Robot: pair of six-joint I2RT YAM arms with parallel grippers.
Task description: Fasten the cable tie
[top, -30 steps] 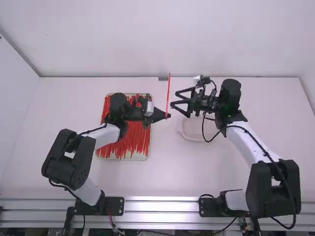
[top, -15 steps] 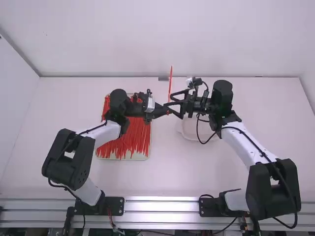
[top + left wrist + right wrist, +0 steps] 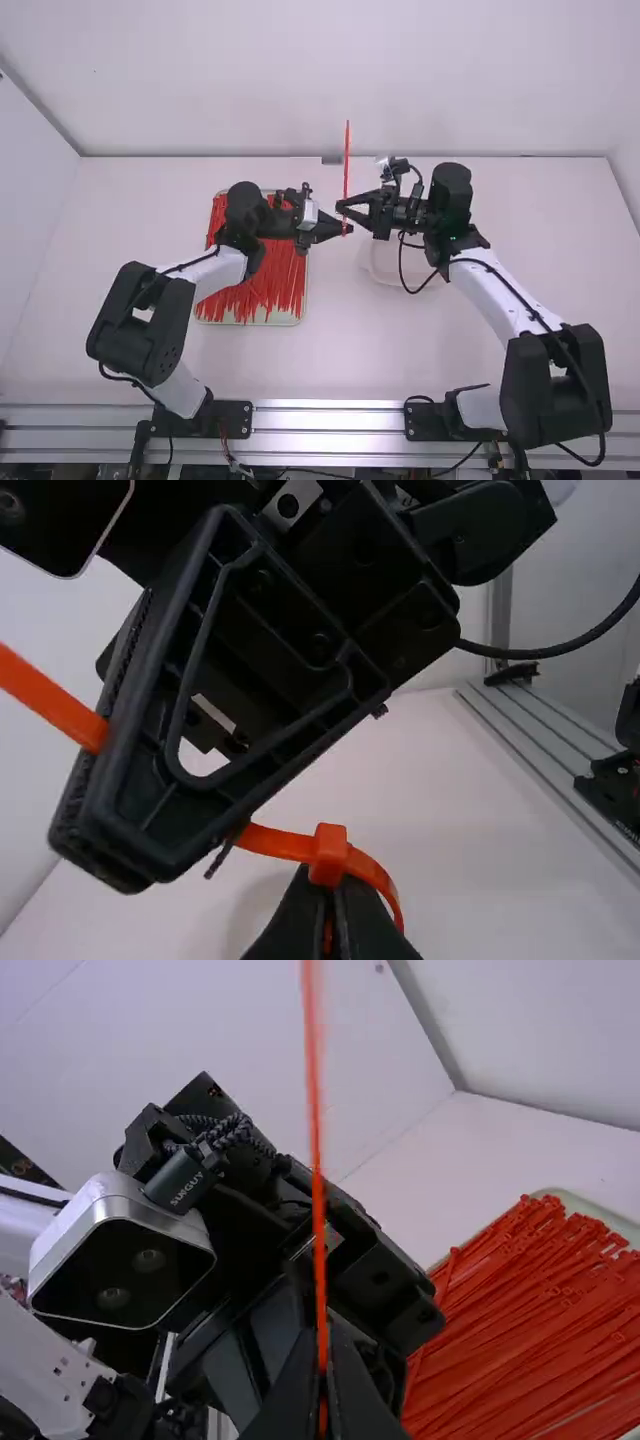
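A red cable tie (image 3: 346, 170) stands upright in the air above the table's middle. My left gripper (image 3: 336, 233) is shut on its lower end, just under the square head (image 3: 328, 844), where the strap curls into a small loop. My right gripper (image 3: 346, 209) meets it from the right and is shut on the strap (image 3: 316, 1180) a little above the head. The right wrist view has its own fingertips (image 3: 300, 1385) pinched around the strap, with the left arm's wrist camera (image 3: 120, 1250) close behind. In the left wrist view, the strap (image 3: 45, 695) runs out past the right gripper's frame.
A beige tray (image 3: 300, 310) piled with several red cable ties (image 3: 255, 285) lies under the left arm, and the pile (image 3: 530, 1300) also lies below in the right wrist view. A clear shallow container (image 3: 385, 268) sits below the right gripper. The table's front and right stay free.
The right gripper moved left with its fingers spread and has closed on the tie's strap. The left gripper lifted the tie slightly higher.
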